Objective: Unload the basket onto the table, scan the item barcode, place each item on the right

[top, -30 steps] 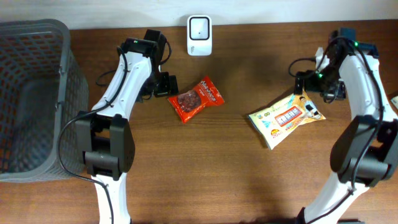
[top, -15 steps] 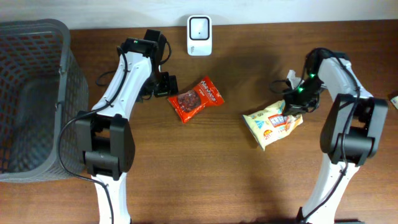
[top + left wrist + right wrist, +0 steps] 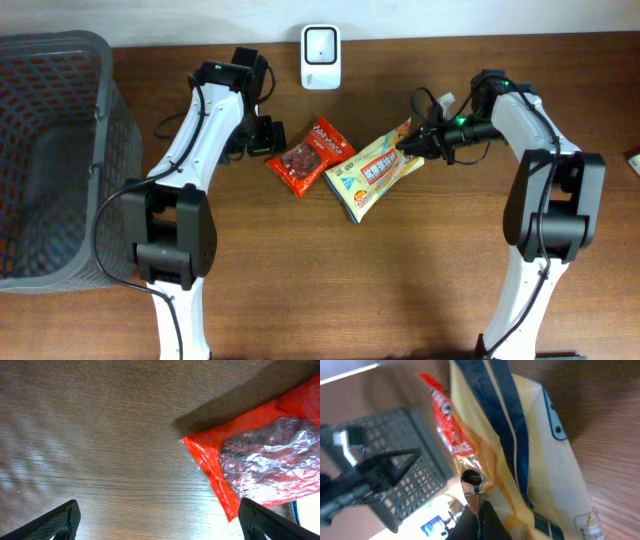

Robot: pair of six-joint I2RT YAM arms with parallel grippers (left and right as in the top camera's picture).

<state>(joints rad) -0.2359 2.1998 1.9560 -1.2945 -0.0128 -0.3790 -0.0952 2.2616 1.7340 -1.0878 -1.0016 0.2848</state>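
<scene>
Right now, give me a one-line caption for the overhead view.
Right hand shut on the yellow snack bag next to the red packet; left hand open beside it.

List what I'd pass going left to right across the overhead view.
From the left: basket → left gripper → red snack bag → yellow snack bag → right gripper, shut on that bag's right end. The scanner sits above the red bag, so it's left out.

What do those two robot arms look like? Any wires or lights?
The left arm and right arm have white tubular links with black joints. Black cables loop alongside. The left gripper and right gripper are black; a green light glows on the right arm.
</scene>
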